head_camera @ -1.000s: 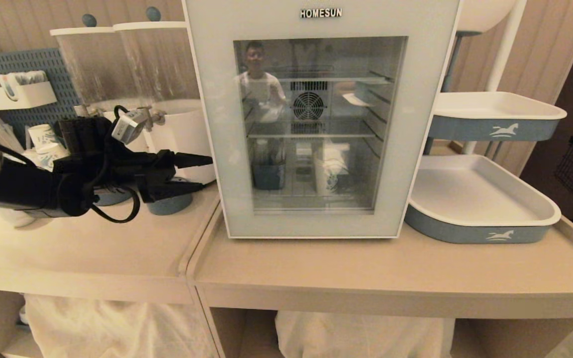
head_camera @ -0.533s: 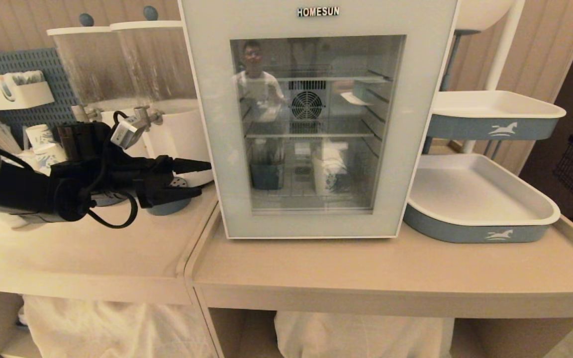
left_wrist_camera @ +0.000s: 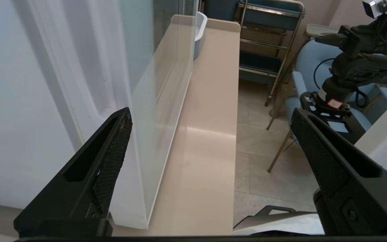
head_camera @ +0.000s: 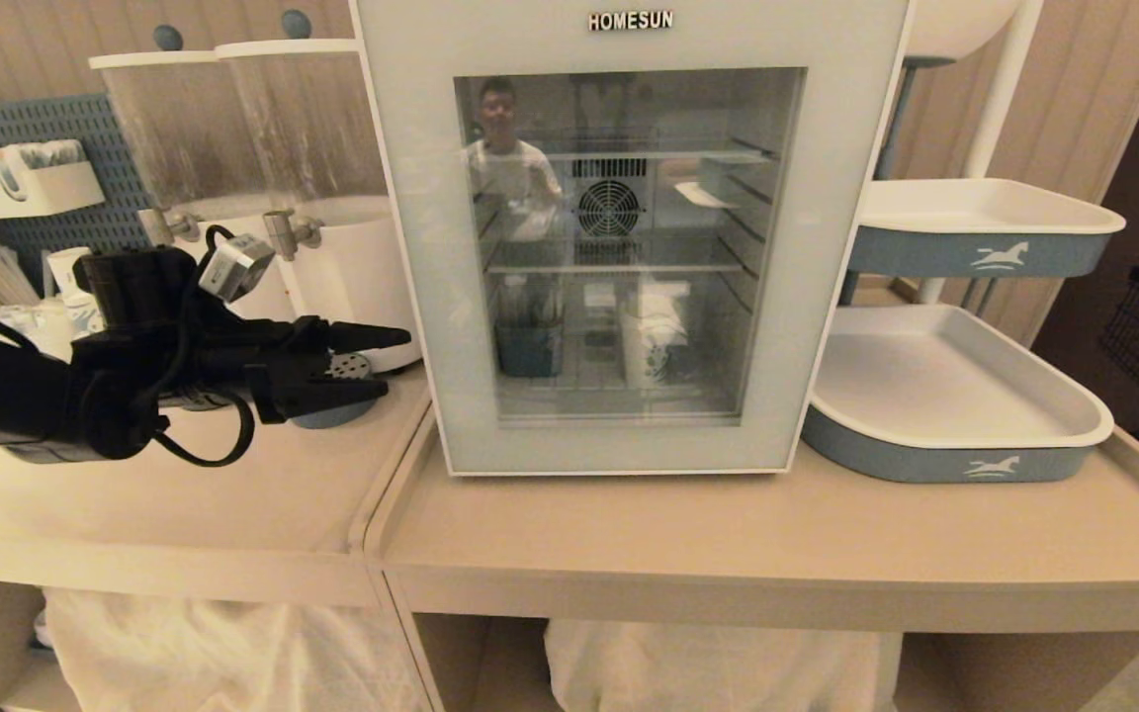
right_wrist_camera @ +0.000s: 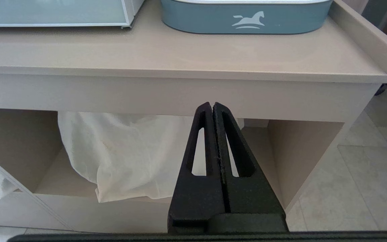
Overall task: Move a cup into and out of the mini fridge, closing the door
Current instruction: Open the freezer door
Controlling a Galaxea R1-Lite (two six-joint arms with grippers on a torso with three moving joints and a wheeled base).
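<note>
From where the head camera looks, the mini fridge (head_camera: 629,237) stands on the bench (head_camera: 747,554) with its door (head_camera: 619,435) shut. Behind the glass, on the lowest shelf, stands the cup (head_camera: 654,341), tall and white, with a darker blue container (head_camera: 530,346) to its left. The left pincer (head_camera: 377,361) hovers level just beside the fridge's left side, fingers apart and empty, tips pointing at the door's left edge. Two clear dispensers (head_camera: 253,148) and a drip tray sit behind it, and stacked blue-and-white trays (head_camera: 955,396) stand on the fridge's far side.

The left wrist view looks along the door's edge: one of the fingers (left_wrist_camera: 109,164) lies close to the white frame and the recessed groove of the handle (left_wrist_camera: 82,77), the other well out over the floor. I judge the step to be opening the door, so that near finger should slip into the groove before pulling, and the pull should follow the hinge's arc rather than drag the whole fridge across the bench.

The right wrist view shows the right pincer (right_wrist_camera: 213,111) pressed together, holding nothing, parked low in front of the bench's edge.
</note>
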